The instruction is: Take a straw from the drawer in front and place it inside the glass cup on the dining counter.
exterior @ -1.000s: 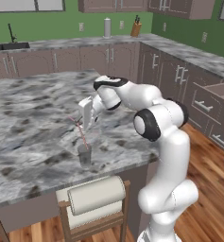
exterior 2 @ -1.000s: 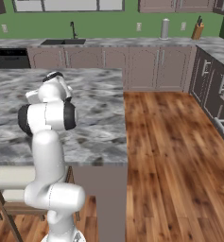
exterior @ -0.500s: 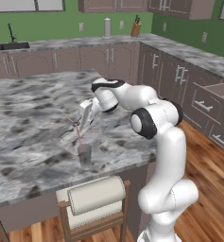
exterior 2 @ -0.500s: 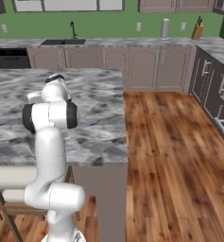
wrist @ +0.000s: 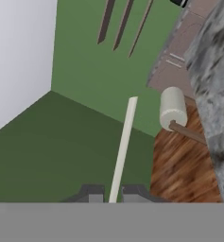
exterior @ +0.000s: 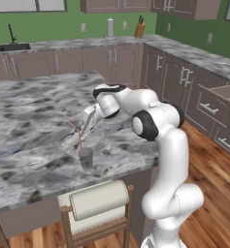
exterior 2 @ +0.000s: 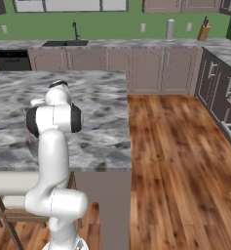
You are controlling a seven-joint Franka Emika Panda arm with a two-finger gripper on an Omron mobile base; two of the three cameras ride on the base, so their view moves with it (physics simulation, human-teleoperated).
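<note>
The two-finger gripper point(exterior: 80, 130) was pinched shut on the thin reddish-pink straw point(exterior: 78, 139) above the grey-and-white marbled dining counter point(exterior: 34, 121). From the closed jaws the straw's long axis ran steeply down, its lower end just over or already within the mouth of the small clear glass cup point(exterior: 86, 157); which, I could not tell. In the hand view the straw point(wrist: 122, 147) looked pale and straight.
</note>
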